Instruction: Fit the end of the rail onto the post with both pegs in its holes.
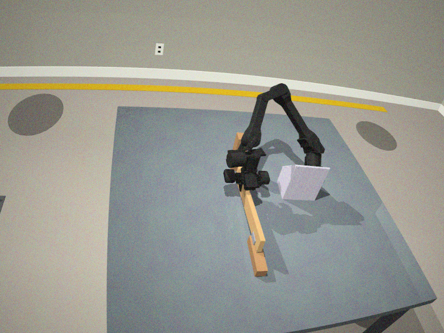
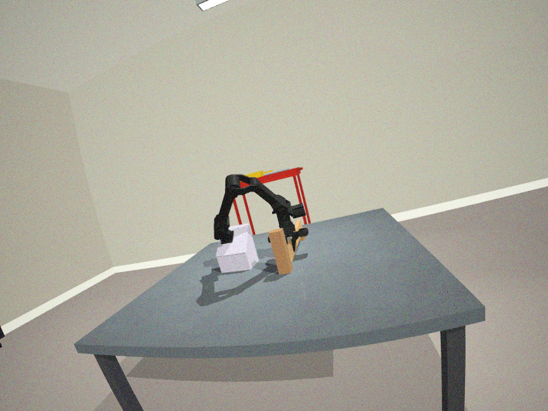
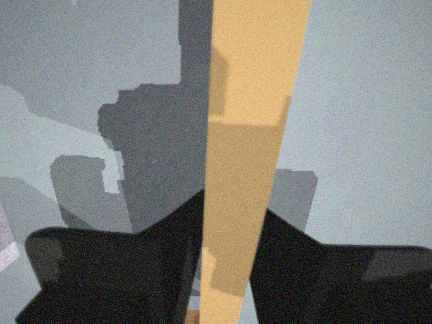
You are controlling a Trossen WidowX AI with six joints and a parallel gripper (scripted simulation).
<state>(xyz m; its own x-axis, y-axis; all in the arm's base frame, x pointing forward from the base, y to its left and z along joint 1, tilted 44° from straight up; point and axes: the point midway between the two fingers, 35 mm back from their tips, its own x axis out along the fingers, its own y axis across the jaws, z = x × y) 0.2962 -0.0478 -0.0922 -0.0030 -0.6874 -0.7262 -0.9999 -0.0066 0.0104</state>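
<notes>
The long pale wooden rail (image 1: pixel 254 218) (image 3: pixel 250 65) has its far end in the bracket (image 1: pixel 253 238) on the low footboard block (image 1: pixel 261 266). My gripper (image 1: pixel 242 188) (image 3: pixel 222 197) is shut on the rail from above, one finger against each side, towards its near end. The short orange-brown post (image 1: pixel 238 138) (image 2: pixel 280 252) stands upright just past the gripper; a small part of it also shows at the bottom of the wrist view (image 3: pixel 192 318). The rail's near end, its holes and the pegs are hidden, so I cannot tell the gap there or whether the rail is level.
The white arm base block (image 1: pixel 304 182) (image 2: pixel 237 252) stands on the grey-blue table (image 1: pixel 161 251) (image 2: pixel 354 300), to the right of the rail in the top view. My arm arches from it over the table. A red stand (image 2: pixel 283 175) is behind the table.
</notes>
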